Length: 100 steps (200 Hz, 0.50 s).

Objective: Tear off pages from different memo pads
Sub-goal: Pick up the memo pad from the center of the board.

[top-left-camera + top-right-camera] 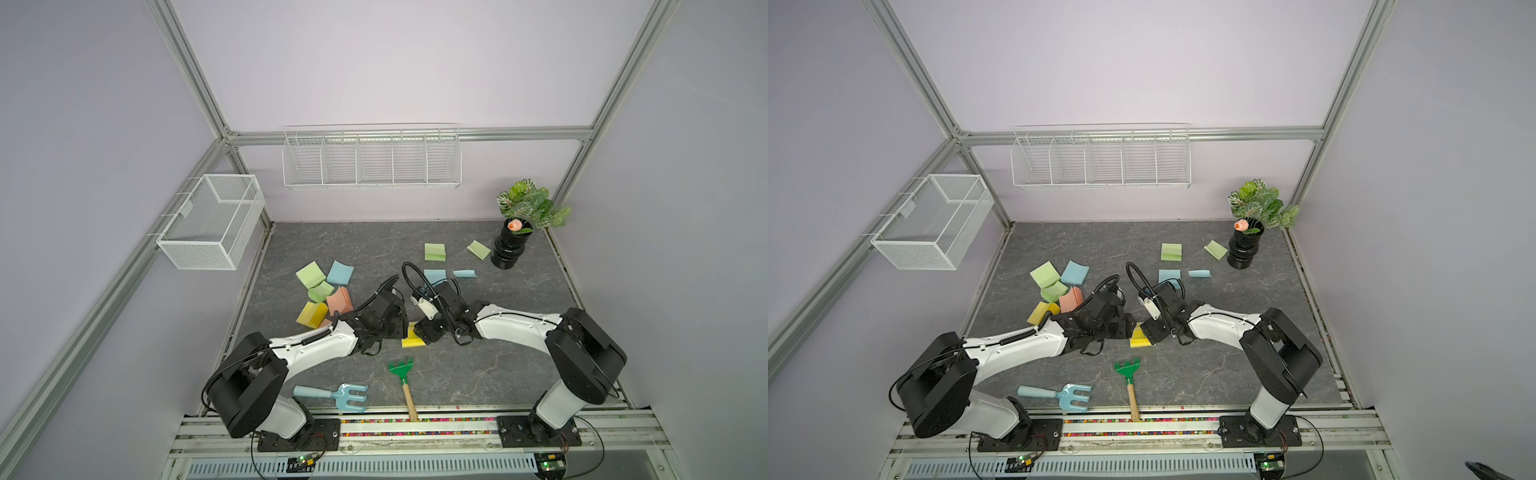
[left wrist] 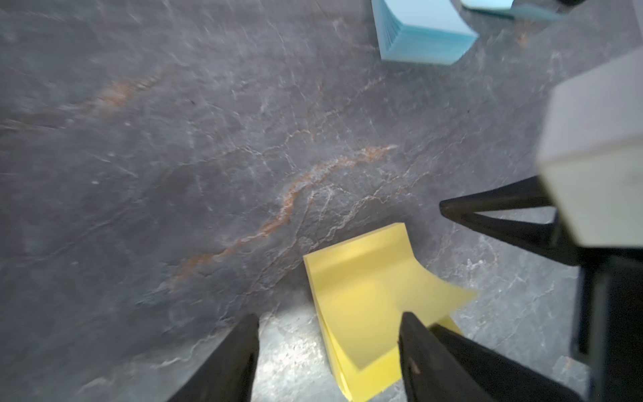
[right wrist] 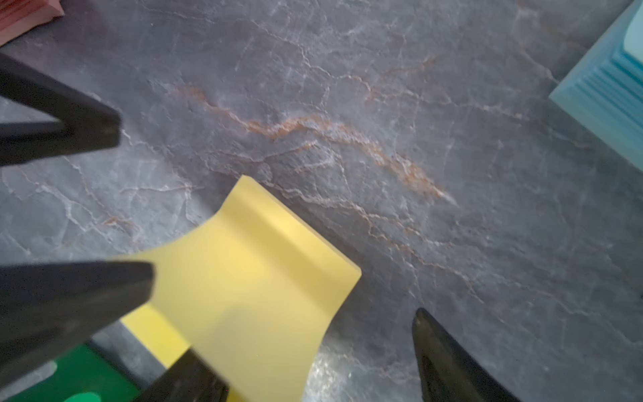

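Left hand (image 2: 328, 316) and right hand (image 3: 302, 330), released, flank the pad (image 3: 149, 330). Its curled page (image 3: 250, 278) looks light, floppy; pinch the raised edge beside the right hand.

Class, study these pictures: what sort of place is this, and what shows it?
Probably a robotics lab test cell: an aluminium frame encloses plain walls, two robot arms are bolted to a rail at the front, and memo pads and toy garden tools lie staged on the tabletop.
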{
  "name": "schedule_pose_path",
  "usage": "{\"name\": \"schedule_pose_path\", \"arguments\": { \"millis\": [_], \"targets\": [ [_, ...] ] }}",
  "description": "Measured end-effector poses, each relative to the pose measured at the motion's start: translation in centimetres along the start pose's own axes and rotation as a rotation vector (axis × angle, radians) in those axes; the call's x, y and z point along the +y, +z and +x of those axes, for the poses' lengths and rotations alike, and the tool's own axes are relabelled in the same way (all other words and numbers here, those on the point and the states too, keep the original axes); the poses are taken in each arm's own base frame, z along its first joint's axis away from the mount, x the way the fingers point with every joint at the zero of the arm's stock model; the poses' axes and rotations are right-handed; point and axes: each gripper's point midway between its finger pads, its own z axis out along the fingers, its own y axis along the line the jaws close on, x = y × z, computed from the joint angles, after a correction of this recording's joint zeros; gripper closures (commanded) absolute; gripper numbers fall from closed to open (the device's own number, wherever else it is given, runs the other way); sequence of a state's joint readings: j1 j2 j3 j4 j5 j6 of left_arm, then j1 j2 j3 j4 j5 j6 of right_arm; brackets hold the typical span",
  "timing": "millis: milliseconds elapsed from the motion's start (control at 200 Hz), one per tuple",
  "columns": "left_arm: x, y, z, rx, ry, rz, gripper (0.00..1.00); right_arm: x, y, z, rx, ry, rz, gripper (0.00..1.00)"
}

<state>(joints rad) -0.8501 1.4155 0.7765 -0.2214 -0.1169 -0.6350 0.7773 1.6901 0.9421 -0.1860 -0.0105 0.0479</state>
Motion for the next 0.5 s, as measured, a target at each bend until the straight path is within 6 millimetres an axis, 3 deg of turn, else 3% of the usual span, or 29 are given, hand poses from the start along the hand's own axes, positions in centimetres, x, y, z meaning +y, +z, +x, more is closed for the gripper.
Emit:
{"name": "schedule_pose_path", "arguments": {
  "millis": [105, 245, 460, 500],
  "targets": [
    [0.9, -2.3, -1.3, -0.081, -0.033, -0.016, 0.34, 0.2, 0.2, -0.6, 0.030, -0.052, 0.024, 0.22],
    [3.5, -4.4, -0.8, -0.129, -0.071, -0.062, 0.34, 0.3, 0.8, -0.7, 0.102, -0.130, 0.061, 0.26],
    [6.0, -6.6, 0.4, -0.183, -0.090, -0.092, 0.33, 0.9, 1.4, -1.1, 0.192, -0.256, 0.051, 0.44],
    [6.3, -6.9, 0.5, -0.193, -0.095, -0.092, 0.33, 1.1, 1.6, -1.1, 0.208, -0.284, 0.043, 0.53]
  ]
}}
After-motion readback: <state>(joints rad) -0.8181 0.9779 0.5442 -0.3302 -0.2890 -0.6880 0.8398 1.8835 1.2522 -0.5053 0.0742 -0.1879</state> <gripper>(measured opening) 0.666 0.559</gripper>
